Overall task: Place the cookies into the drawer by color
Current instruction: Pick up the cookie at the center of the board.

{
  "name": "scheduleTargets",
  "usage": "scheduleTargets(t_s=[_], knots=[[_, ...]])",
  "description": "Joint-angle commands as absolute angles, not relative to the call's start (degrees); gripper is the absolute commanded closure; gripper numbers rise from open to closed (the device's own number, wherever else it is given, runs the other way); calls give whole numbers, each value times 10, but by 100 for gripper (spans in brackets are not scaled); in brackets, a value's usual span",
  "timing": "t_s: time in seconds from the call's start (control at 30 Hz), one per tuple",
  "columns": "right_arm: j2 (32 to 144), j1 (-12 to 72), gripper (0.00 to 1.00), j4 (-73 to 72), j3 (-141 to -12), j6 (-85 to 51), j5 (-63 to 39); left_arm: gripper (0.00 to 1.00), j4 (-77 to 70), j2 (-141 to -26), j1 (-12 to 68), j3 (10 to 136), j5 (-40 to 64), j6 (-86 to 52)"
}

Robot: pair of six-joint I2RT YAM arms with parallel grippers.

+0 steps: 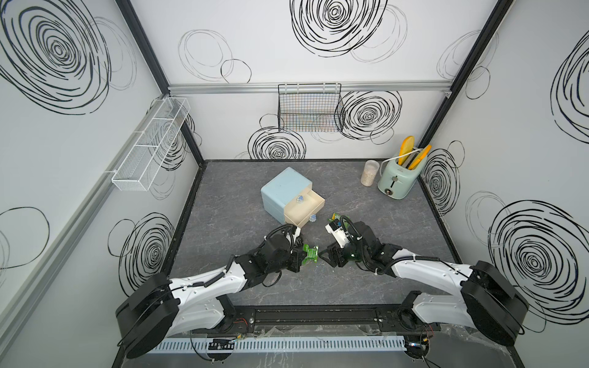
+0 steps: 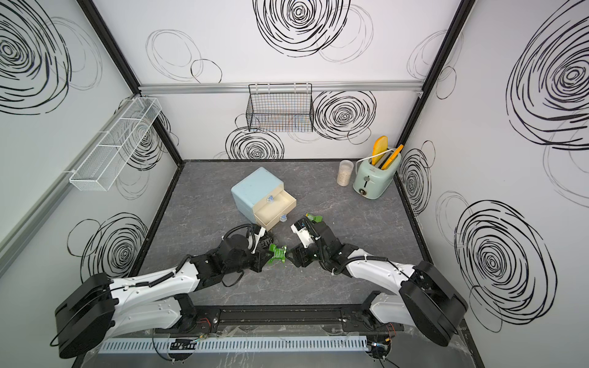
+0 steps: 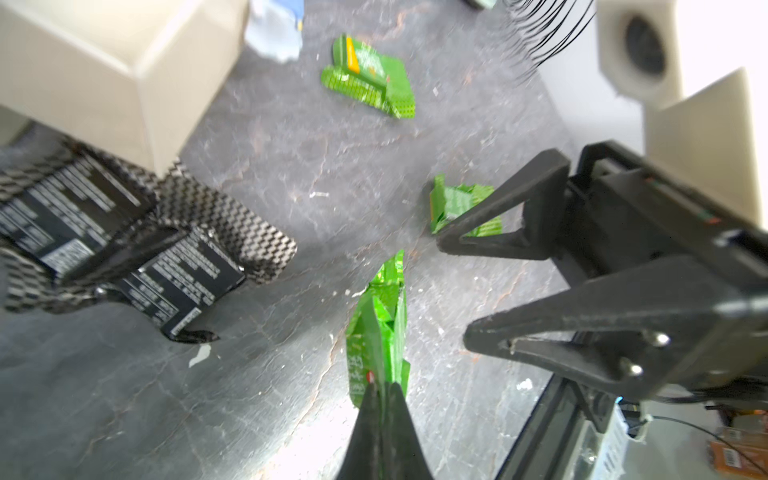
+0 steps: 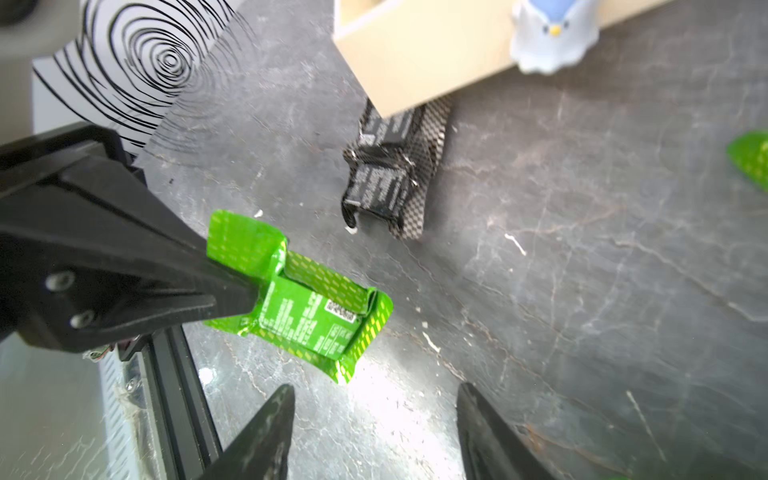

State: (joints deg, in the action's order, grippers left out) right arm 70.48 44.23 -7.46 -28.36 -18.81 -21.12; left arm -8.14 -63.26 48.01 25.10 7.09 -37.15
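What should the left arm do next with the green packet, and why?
Probably hold it out for the right gripper to take. The left gripper is shut on one end of the green packet, the right gripper stands open by its other end, and the drawer is pulled out close by.

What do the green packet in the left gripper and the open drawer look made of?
The green packet looks like thin glossy foil or plastic film: creased, with folded, printed ends. The drawer is probably smooth matte cream plastic: even, seamless walls.
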Motion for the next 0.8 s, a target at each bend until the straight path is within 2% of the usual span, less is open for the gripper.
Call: scheduleTargets(t_s=[0.0, 0.2, 0.77], knots=[[694, 429, 40, -105, -273, -192, -274, 100, -69, -593, 465, 269, 98, -363], [714, 410, 57, -172, -274, -233, -402, 100, -68, -538, 450, 270, 122, -372], [733, 387, 71, -208, -277, -251, -434, 100, -60, -498, 438, 280, 148, -388]])
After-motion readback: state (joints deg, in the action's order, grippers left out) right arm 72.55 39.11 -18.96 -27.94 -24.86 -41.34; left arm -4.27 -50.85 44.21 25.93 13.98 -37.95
